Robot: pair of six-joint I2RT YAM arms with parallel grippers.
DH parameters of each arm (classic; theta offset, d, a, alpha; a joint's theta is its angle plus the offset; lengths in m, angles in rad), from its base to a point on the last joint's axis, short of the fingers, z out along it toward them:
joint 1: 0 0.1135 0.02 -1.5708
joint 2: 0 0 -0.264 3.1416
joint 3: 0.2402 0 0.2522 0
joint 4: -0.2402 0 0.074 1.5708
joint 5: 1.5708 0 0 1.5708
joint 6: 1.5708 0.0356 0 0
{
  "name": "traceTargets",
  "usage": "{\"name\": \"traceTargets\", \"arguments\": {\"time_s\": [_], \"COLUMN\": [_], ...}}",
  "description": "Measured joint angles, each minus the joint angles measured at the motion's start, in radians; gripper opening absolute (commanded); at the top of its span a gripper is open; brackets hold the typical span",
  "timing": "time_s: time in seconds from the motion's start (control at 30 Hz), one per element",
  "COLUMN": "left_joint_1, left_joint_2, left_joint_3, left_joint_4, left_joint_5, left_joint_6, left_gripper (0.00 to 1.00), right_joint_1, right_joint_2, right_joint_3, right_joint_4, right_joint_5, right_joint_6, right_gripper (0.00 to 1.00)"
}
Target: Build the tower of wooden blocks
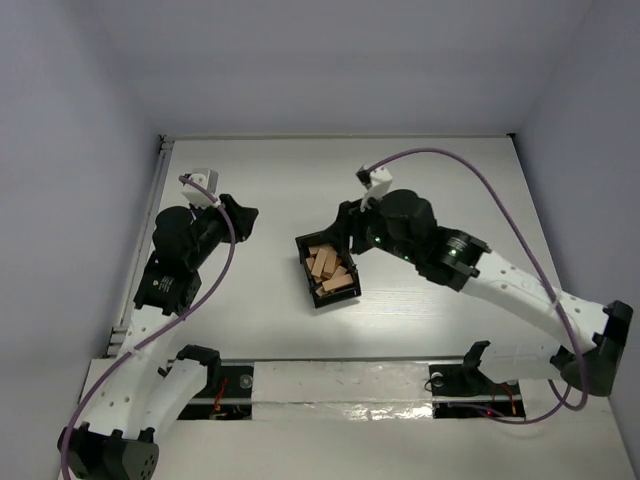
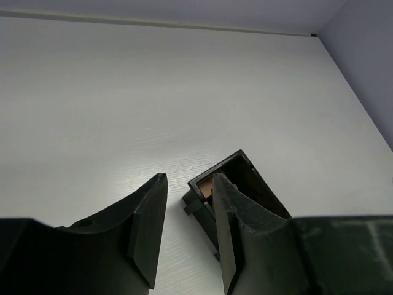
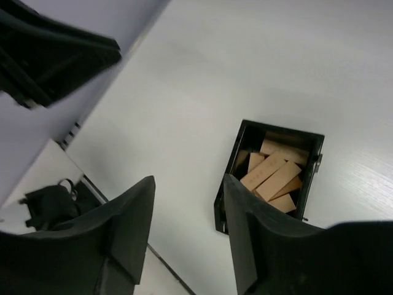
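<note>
A: What does the left side look like?

B: My left tool (image 1: 241, 215) hangs over bare desk (image 1: 440, 180). Its jaws are parted about a quarter of the way and I have nothing between them. From that wrist camera, the box (image 2: 261, 187) sits ahead of the tool and off to its right. It is partly hidden behind my right-hand finger (image 2: 230, 215). I can only make out a sliver of tan inside it from there.

A: And the blocks?

B: Every one of the blocks (image 1: 331, 271) that I can see lies inside the box. They are loosely heaped at differing angles, some overlapping. The box is open at the top and rests flat on the desk between my two tools, much nearer the right one.

A: The right side, then?

B: My right tool (image 1: 347, 228) is over the far right corner of the box in the top view. Its jaws are spread wide and they are holding nothing. Through that wrist camera the box lies below the tool, partly hidden behind its right-hand finger (image 3: 245, 227). The gap between the fingers shows only desk. I cannot tell from the top view whether the tool touches the box rim.
</note>
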Motion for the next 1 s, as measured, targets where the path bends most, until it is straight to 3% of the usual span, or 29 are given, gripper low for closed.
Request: {"name": "traceTargets", "arguments": {"time_s": [0.2, 0.27, 0.33, 0.4, 0.5, 0.53, 0.63, 0.67, 0.8, 1.0], "left_joint_1": [0.000, 0.000, 0.000, 0.000, 0.000, 0.000, 0.000, 0.000, 0.000, 0.000], "left_joint_2": [0.001, 0.001, 0.001, -0.001, -0.011, -0.016, -0.034, -0.039, -0.049, -0.056], "left_joint_3": [0.000, 0.000, 0.000, 0.000, -0.001, -0.002, -0.011, -0.013, -0.013, -0.013], "left_joint_4": [0.000, 0.000, 0.000, -0.002, -0.003, -0.003, -0.004, -0.008, -0.020, -0.027], "left_joint_5": [-0.006, -0.010, -0.015, -0.022, -0.031, -0.035, -0.051, -0.056, -0.075, -0.092], "left_joint_6": [0.000, -0.001, -0.001, -0.002, -0.003, -0.003, -0.005, -0.005, -0.006, -0.008], "left_gripper": [0.30, 0.26, 0.16, 0.01, 0.00, 0.00, 0.00, 0.00, 0.01, 0.02], "right_joint_1": [0.043, 0.052, 0.060, 0.063, 0.062, 0.063, 0.067, 0.069, 0.081, 0.096], "right_joint_2": [0.131, 0.169, 0.213, 0.257, 0.316, 0.331, 0.374, 0.386, 0.442, 0.521], "right_joint_3": [-0.033, -0.031, -0.019, -0.006, 0.008, 0.010, 0.020, 0.025, 0.069, 0.123], "right_joint_4": [-0.003, -0.007, -0.020, -0.031, -0.044, -0.050, -0.066, -0.072, -0.095, -0.112], "right_joint_5": [0.013, 0.040, 0.067, 0.085, 0.103, 0.108, 0.127, 0.128, 0.138, 0.152], "right_joint_6": [0.005, 0.005, 0.006, 0.016, 0.020, 0.021, 0.030, 0.034, 0.040, 0.047], "right_gripper": [0.52, 0.34, 0.00, 0.00, 0.03, 0.22, 0.48, 0.52, 0.56, 0.49]}}
